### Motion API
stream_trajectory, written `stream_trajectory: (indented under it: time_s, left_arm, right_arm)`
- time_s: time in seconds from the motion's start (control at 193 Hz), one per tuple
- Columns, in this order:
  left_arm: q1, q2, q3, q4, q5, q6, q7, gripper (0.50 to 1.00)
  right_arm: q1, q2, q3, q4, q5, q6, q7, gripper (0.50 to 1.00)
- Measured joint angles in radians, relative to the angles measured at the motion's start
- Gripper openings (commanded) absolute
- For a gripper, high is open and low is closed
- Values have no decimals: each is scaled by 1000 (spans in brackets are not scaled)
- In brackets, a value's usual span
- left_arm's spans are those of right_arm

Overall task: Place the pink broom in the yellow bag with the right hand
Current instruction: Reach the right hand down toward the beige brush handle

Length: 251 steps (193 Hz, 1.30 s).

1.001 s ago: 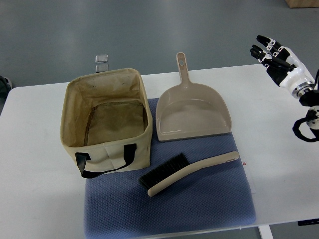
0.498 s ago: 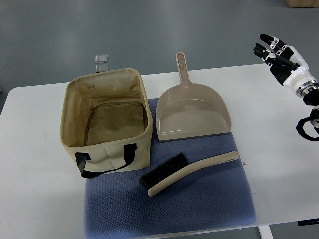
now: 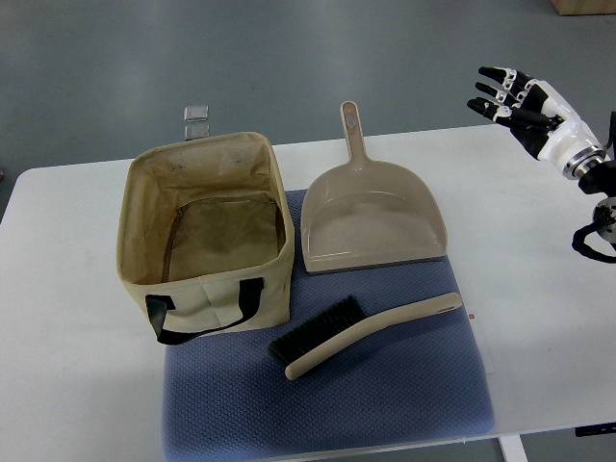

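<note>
The pink broom [image 3: 364,334] lies flat on the blue mat [image 3: 404,404], bristles pointing toward the yellow bag [image 3: 204,234], handle angled up to the right. It sits just below the dustpan [image 3: 371,214] and just beside the bag's front corner. The bag stands open with nothing visible inside. Nothing touches the broom yet. The right hand [image 3: 515,99] is well apart from it, raised over the table's [image 3: 539,289] far right corner, and its fingers [image 3: 493,73] are now spread wide and empty. A moment ago they were bunched closer together and the hand sat a little further right. I take that as the start of the reach. The left arm is not visible.
</note>
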Motion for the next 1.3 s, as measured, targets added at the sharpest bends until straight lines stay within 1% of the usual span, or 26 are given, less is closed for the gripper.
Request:
stream_trajectory:
  time_s: [0.104, 0.291, 0.472, 0.565, 0.892, 1.048, 1.141, 1.302]
  left_arm:
    - [0, 0, 0, 0, 0, 0, 0, 1000]
    - [0, 0, 0, 0, 0, 0, 0, 1000]
    - [0, 0, 0, 0, 0, 0, 0, 1000]
    - [0, 0, 0, 0, 0, 0, 0, 1000]
    - [0, 0, 0, 0, 0, 0, 0, 1000]
    - [0, 0, 0, 0, 0, 0, 0, 1000]
    - [0, 0, 0, 0, 0, 0, 0, 1000]
    - [0, 0, 0, 0, 0, 0, 0, 1000]
  right_arm:
    - [19, -23, -53, 30, -65, 17, 29, 926]
    - [61, -86, -193, 111, -178, 21, 78, 926]
    - [86, -156, -322, 245, -395, 21, 137, 926]
    - [94, -182, -360, 313, -504, 21, 154, 926]
    - [100, -221, -457, 492, -826, 13, 160, 921]
    - [100, -213, -490, 515, -990, 0, 151, 917]
    - [100, -209, -524, 518, -1064, -32, 149, 917]
    - [100, -206, -575, 518, -1116, -82, 147, 913]
